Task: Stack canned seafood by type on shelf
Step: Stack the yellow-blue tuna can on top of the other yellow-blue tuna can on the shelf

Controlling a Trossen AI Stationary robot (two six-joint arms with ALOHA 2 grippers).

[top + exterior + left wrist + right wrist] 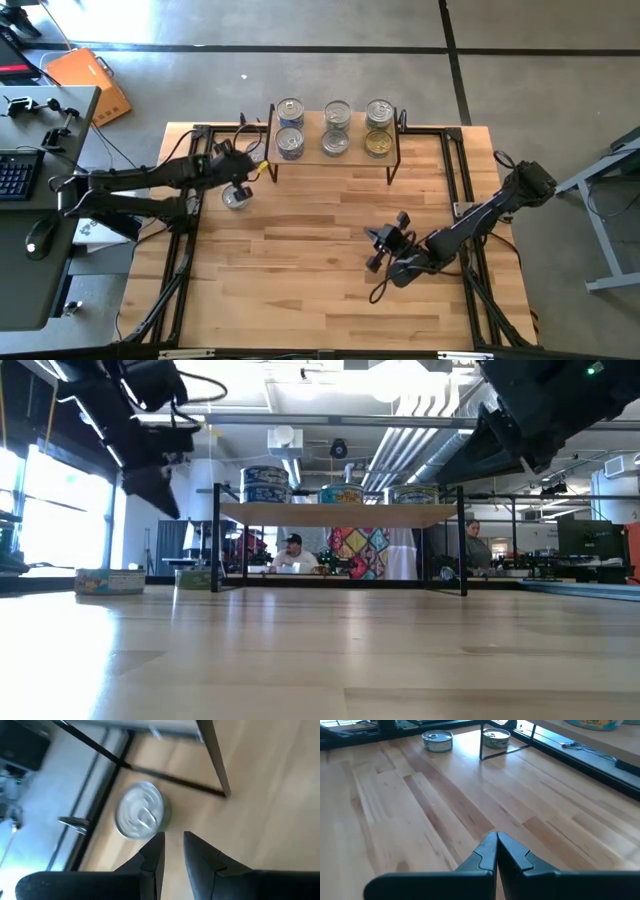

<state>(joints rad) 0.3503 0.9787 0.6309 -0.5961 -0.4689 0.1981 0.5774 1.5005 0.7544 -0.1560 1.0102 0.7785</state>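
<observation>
The shelf (335, 150) stands at twelve o'clock on the table (300, 270) and carries six tins (337, 128) in three columns of two, with one gold lid in the right column. The left gripper (243, 180) hangs at about ten o'clock by the shelf's left legs, its fingers (152, 855) narrowly apart and empty, just above one of two silver-lidded tins (236, 197) resting on the tabletop. The right gripper (388, 243) waits at about four o'clock, its fingers pressed together on nothing.
</observation>
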